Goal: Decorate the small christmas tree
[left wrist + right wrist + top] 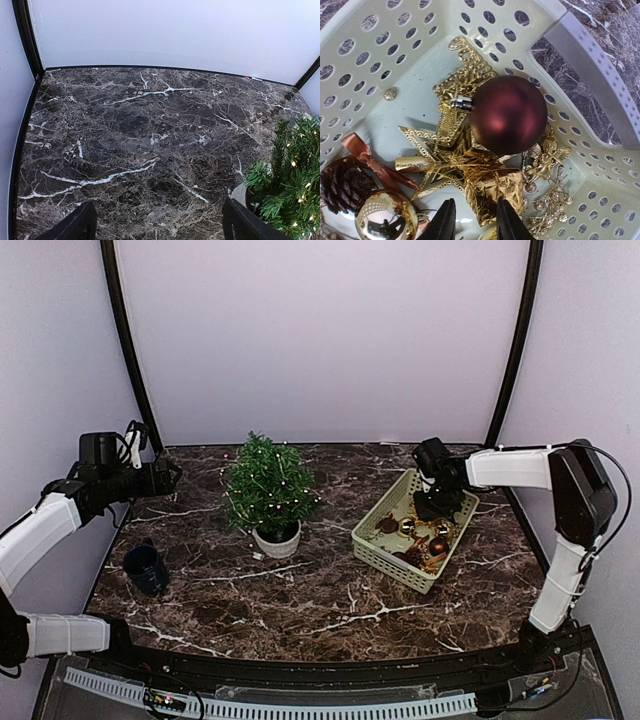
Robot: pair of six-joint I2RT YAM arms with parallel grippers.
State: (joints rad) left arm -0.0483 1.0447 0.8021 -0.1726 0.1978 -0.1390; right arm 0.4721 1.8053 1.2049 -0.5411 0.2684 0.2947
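The small christmas tree stands upright in its white pot left of the table's middle; its lit branches show at the right edge of the left wrist view. My left gripper hovers open to the left of the tree, with only marble between its fingers. My right gripper reaches down into the beige basket. Its narrowly open fingers straddle the near corner of a gold foil gift box; the left finger still stands apart from it. A maroon ball rests just beyond.
In the basket also lie a gold star, a gold angel, a pine cone, a shiny gold ball and a brown ribbon. A dark blue mug sits near the left table edge.
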